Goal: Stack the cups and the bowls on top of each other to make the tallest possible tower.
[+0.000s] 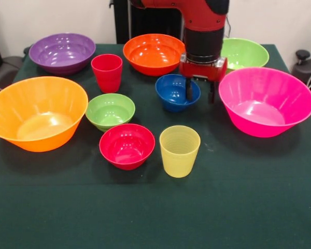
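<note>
My gripper [200, 93] hangs open over the right rim of the small blue bowl [171, 92], one finger [189, 89] inside the bowl and the other outside it. The translucent yellow cup [179, 150] stands upright near the front. The red cup [107, 72] stands behind the small green bowl [110, 111]. Left of the yellow cup sits the small red bowl [127, 146]. Every cup and bowl rests singly on the cloth, so no tower shows.
A large orange-yellow bowl [37, 113] sits at the left and a large pink bowl [266, 101] at the right, close to the gripper. Purple [62, 52], orange [154, 53] and green [243, 53] medium bowls line the back. The dark green cloth [155, 207] covers the table.
</note>
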